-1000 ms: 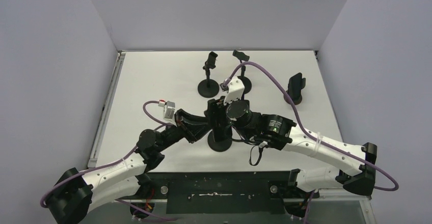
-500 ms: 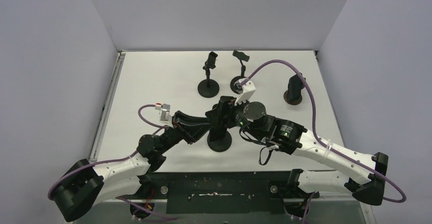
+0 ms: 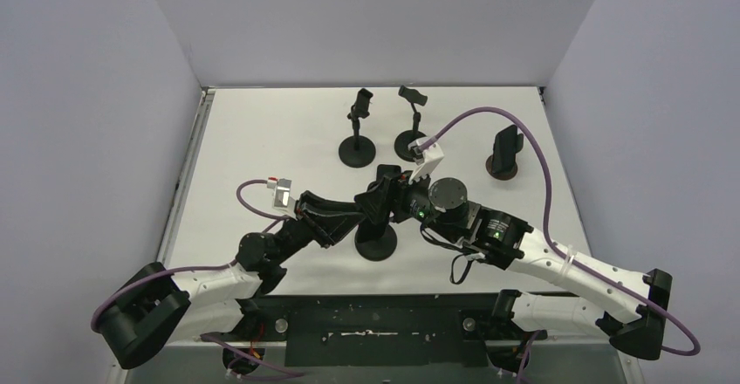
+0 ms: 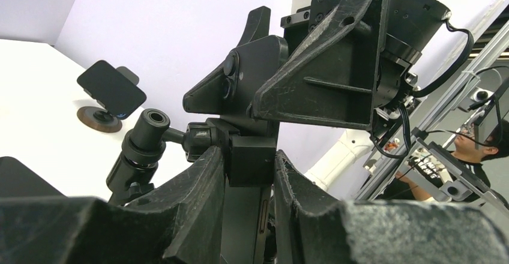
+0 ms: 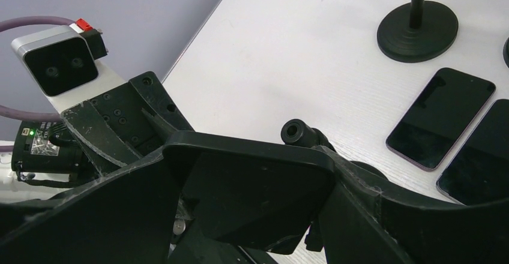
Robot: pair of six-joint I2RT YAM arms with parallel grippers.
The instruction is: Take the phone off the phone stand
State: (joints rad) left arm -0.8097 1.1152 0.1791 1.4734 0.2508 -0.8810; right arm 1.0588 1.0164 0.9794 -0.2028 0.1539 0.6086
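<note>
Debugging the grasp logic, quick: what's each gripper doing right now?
Left gripper: jaws closed on the phone stand.
Right gripper: jaws closed on the phone.

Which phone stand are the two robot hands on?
The nearest stand, closest to the arm bases. The three other stands sit farther back, untouched.

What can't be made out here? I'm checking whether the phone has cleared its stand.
- Top view: cradle of the phone stand, under the left gripper and right gripper; only its base shows.
- Right wrist: lower edge of the phone, behind the right fingers.
- Left wrist: phone indistinct among black parts.
</note>
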